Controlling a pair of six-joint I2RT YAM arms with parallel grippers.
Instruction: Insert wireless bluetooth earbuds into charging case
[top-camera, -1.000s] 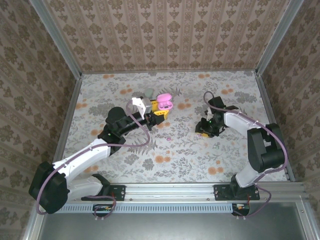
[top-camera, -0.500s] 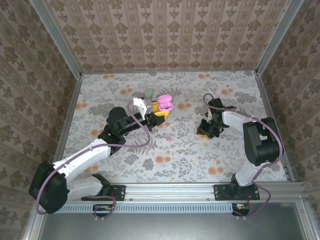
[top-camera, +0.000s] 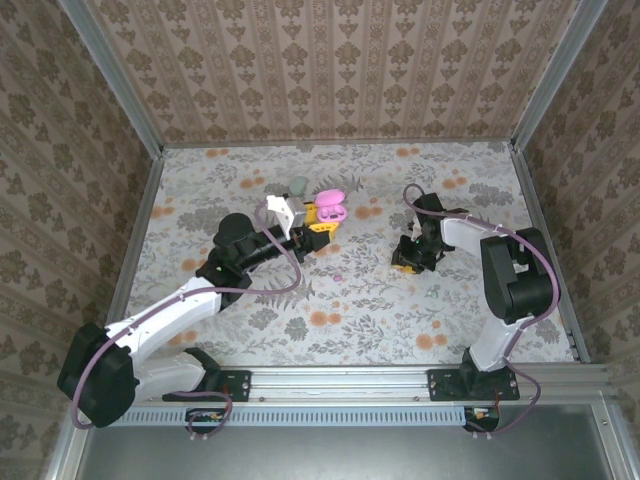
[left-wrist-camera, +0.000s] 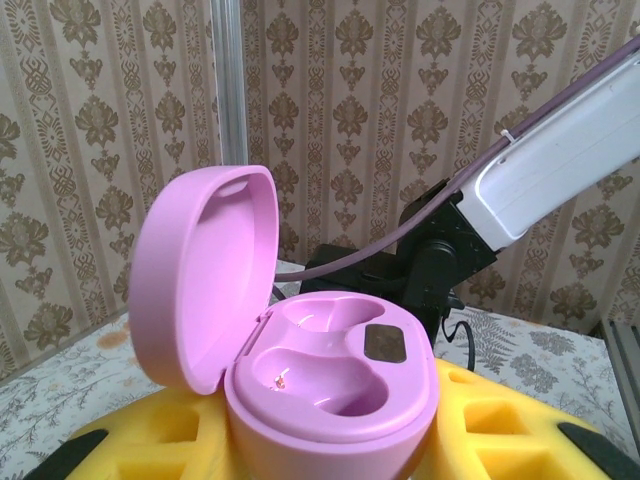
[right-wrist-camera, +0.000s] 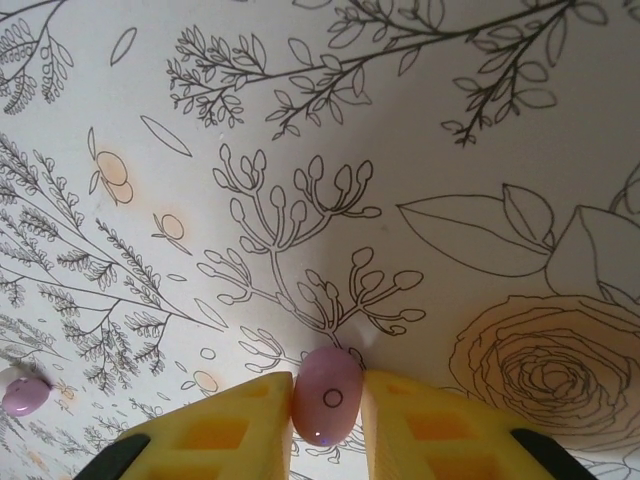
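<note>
Earbud (right-wrist-camera: 326, 393) pinched in right gripper (right-wrist-camera: 327, 402); left gripper (left-wrist-camera: 330, 445) clamped on open pink case (left-wrist-camera: 330, 380); second earbud (right-wrist-camera: 22, 395) loose on table (right-wrist-camera: 420, 120).

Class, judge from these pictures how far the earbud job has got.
Done: the pink case stands open in the left gripper, both wells empty. In hand: the right gripper pinches one earbud at the tablecloth. Left: seat that one, then fetch the second earbud lying on the tablecloth.

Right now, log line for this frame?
left gripper: holds open pink charging case, empty | right gripper: pinches earbud at table | second earbud: loose
</note>
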